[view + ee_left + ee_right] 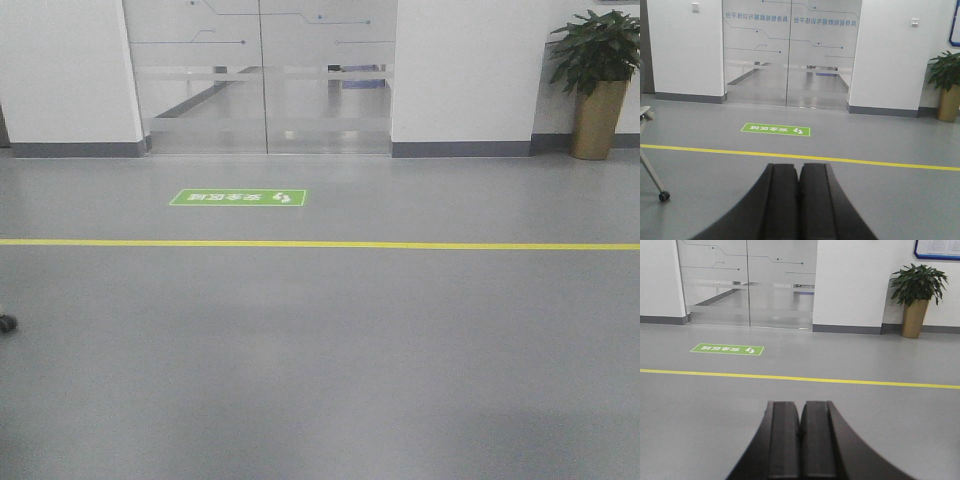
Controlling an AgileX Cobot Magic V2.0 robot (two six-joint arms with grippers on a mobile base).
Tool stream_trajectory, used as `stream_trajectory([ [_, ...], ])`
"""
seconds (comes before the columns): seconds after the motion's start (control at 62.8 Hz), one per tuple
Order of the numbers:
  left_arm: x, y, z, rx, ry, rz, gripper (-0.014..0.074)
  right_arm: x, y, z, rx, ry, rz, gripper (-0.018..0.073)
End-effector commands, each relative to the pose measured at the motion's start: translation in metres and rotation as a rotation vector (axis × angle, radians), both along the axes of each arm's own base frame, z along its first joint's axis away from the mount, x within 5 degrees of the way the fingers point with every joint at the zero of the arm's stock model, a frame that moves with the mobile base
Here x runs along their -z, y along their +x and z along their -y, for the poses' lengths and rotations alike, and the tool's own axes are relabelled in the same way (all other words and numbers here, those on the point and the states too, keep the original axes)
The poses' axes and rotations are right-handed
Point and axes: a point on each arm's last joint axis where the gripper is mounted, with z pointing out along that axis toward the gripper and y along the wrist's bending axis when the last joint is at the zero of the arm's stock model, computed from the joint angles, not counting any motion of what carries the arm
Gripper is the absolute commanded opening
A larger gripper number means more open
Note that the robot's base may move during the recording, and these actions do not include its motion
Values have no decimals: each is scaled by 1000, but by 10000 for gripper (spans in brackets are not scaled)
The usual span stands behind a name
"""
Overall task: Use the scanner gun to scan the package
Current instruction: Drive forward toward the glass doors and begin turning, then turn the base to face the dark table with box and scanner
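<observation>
No package and no scanner gun show in any view. My left gripper (799, 167) is shut and empty, its black fingers pressed together and pointing out over the grey floor. My right gripper (800, 405) is shut and empty in the same way, held level above the floor. Neither arm shows in the front view.
A yellow floor line (320, 244) crosses the grey floor. A green floor sign (238, 198) lies beyond it, before frosted glass doors (262, 80). A potted plant (598, 85) stands at the far right wall. A chair leg with a caster (663, 196) is at the left.
</observation>
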Motion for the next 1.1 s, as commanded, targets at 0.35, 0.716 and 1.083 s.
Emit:
stream_trajectory([
  [0.35, -2, -1, 0, 4, -2, 23, -100, -2, 0, 0, 7, -6, 22, -162],
  [0.716, -2, -1, 0, 4, -2, 23, -100, -2, 0, 0, 7, -6, 22, -162],
  [1.083, -2, -1, 0, 4, -2, 23, -100, -2, 0, 0, 7, -6, 22, -162],
])
